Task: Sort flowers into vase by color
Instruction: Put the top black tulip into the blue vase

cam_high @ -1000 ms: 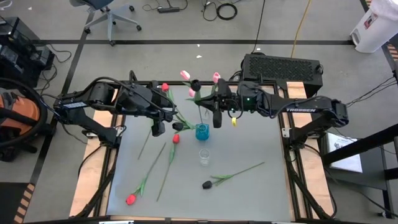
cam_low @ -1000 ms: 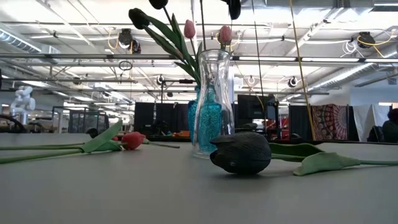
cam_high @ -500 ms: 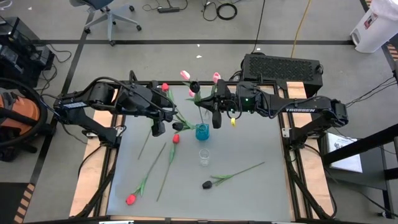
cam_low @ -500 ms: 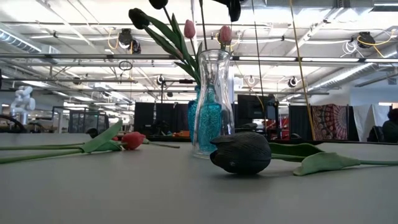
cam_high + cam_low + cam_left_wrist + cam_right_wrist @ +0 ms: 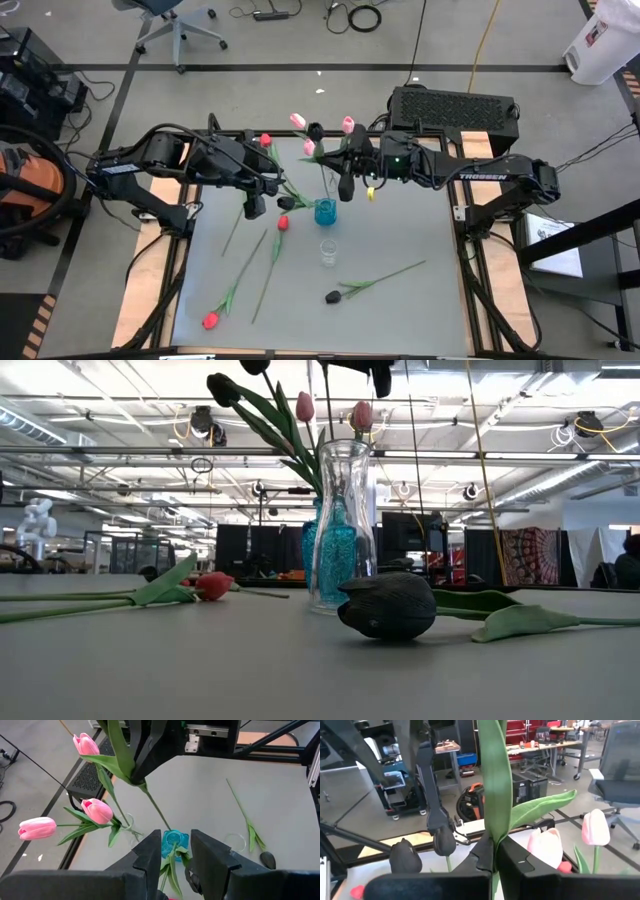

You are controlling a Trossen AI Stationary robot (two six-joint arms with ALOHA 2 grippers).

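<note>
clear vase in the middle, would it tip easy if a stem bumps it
Probably: the clear vase is tall and narrow, and looks empty, so likely light. The black tulip head lies just in front; dragging it could nudge the base.

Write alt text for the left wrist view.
The left claw is part open above a blue vase on a grey table. Three pink tulips stand beside it, and a black tulip lies near a clear vase.

The only readable writing is the word "TROSSEN", in light letters on the dark right arm [image 5: 478,178], seen from above. No other label, number or sign can be read anywhere.
</note>
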